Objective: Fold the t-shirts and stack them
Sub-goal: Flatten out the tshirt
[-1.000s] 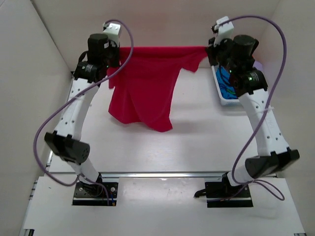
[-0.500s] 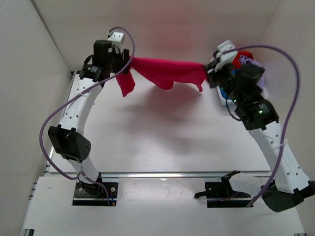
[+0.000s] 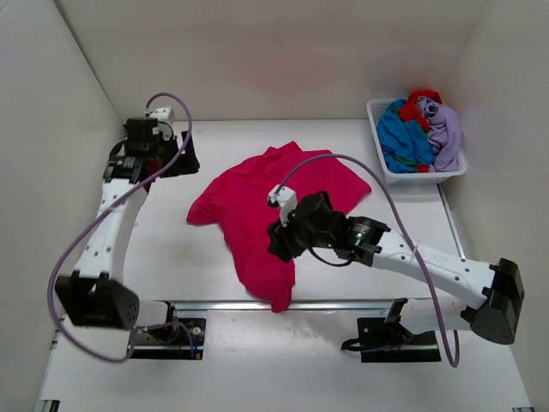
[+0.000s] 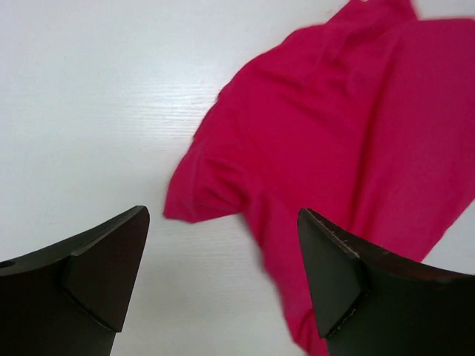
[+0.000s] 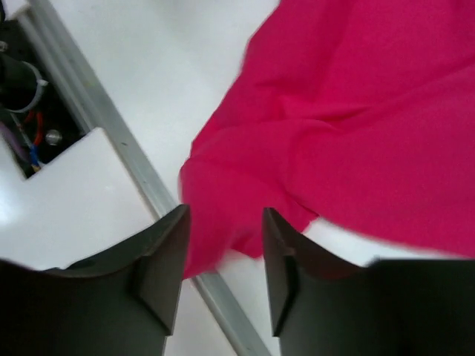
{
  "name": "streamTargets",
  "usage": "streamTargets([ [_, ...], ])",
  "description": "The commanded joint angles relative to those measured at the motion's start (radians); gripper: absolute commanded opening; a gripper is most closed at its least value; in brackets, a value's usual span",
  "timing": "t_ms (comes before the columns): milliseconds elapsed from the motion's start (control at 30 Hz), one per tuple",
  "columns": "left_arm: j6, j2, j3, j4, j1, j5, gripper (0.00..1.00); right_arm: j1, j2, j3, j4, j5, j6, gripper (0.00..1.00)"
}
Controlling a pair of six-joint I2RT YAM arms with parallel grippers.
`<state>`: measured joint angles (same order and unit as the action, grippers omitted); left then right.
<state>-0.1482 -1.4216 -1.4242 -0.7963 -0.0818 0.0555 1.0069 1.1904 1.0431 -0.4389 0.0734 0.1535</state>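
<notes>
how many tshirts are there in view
4: a magenta-pink shirt lying on the table; a blue shirt, a red shirt and a lavender shirt heaped in the white basket. More may hide underneath.

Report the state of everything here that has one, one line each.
magenta t-shirt: unfolded, lying rumpled on the table.
left gripper: open, empty, above the shirt's sleeve.
right gripper: open, empty, over the shirt's near end.
white basket: upright, holding shirts.
blue t-shirt: crumpled in the basket.
red t-shirt: crumpled in the basket.
lavender t-shirt: crumpled in the basket.
</notes>
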Motion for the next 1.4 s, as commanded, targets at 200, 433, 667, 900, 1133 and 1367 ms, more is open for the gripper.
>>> streamTargets([
  [200, -0.16, 0.334, 0.313, -0.003, -0.243, 0.198, 0.7, -0.147, 0.049, 0.055, 0.109, -0.046, 0.02, 0.53],
  [433, -0.307, 0.467, 0.701, 0.104, -0.434, 0.245, 0.54, -0.384, 0.071, 0.025, 0.052, -0.052, 0.009, 0.53],
  [667, -0.462, 0.445, 0.884, 0.281, -0.576, 0.216, 0.86, -0.433, 0.132, 0.003, 0.068, -0.024, 0.0, 0.54],
  [900, -0.553, 0.276, 0.858, 0.385, -0.69, -0.028, 0.89, -0.479, 0.092, -0.095, 0.131, 0.02, 0.03, 0.54],
  [1133, -0.459, 0.142, 0.757, 0.25, -0.635, -0.144, 0.0, -0.554, 0.061, -0.124, 0.115, 0.023, -0.005, 0.53],
  [1367, -0.217, 0.178, 0.579, 0.118, -0.259, -0.264, 0.0, -0.648, 0.069, -0.181, 0.143, 0.057, -0.006, 0.53],
])
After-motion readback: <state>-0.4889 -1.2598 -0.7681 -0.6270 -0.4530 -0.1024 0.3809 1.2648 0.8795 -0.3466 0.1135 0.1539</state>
